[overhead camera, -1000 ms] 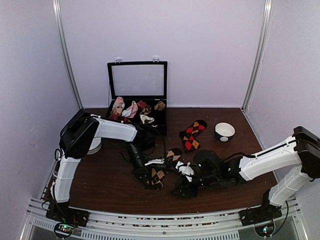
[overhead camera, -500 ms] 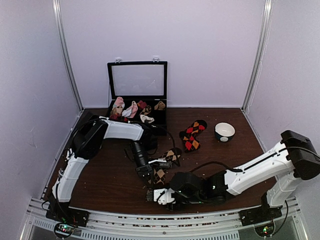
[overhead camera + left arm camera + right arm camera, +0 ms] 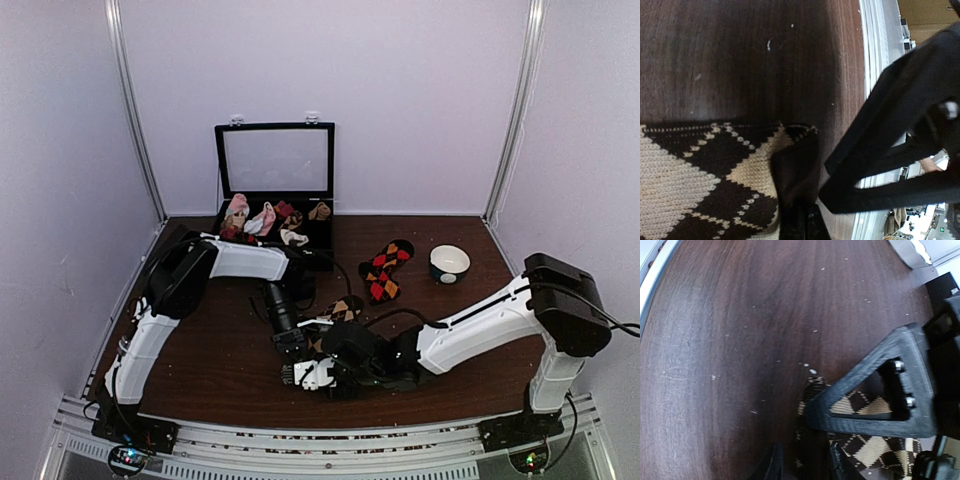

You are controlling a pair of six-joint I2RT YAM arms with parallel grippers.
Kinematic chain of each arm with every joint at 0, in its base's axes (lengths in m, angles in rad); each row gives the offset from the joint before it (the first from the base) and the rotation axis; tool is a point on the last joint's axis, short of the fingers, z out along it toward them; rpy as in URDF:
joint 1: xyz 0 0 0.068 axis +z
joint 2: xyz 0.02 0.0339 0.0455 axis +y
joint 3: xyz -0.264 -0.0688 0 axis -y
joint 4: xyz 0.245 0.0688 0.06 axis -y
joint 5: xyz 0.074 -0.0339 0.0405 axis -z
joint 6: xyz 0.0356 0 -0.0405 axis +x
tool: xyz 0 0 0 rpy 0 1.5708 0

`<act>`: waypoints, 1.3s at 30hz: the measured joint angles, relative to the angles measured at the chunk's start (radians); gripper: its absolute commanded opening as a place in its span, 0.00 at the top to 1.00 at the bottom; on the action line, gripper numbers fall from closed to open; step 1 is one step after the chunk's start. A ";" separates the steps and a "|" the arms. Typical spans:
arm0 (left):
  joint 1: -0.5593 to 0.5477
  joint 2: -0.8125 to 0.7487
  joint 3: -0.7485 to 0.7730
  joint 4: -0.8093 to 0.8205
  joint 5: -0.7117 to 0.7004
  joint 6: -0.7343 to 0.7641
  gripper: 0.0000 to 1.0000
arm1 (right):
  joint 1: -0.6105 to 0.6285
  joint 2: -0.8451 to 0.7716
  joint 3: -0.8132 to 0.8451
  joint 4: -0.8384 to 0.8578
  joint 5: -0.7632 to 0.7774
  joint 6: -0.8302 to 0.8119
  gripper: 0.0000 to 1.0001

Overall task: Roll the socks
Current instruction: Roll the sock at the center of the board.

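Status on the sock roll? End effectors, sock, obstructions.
Left end effector shut on edge of tan argyle sock. Right end effector open, straddling that sock's edge. Sock not yet rolled. Nothing blocking; end effectors crowded close.

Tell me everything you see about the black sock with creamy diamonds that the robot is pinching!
The sock is soft black knit with cream diamonds and dotted cream lines. It lies mostly flat on the dark wooden table. The left gripper is shut on its folded-up black edge. The right gripper is open around the same end.
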 measured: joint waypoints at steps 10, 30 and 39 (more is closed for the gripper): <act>0.003 0.004 0.005 -0.008 0.001 0.010 0.97 | -0.006 0.045 -0.001 0.027 -0.024 0.038 0.77; 0.016 -0.170 -0.098 0.037 -0.101 0.099 0.02 | -0.098 0.086 0.055 -0.010 -0.213 0.180 1.00; 0.119 -0.505 -0.338 0.219 -0.242 0.102 0.10 | -0.200 0.089 0.086 -0.084 -0.434 0.417 1.00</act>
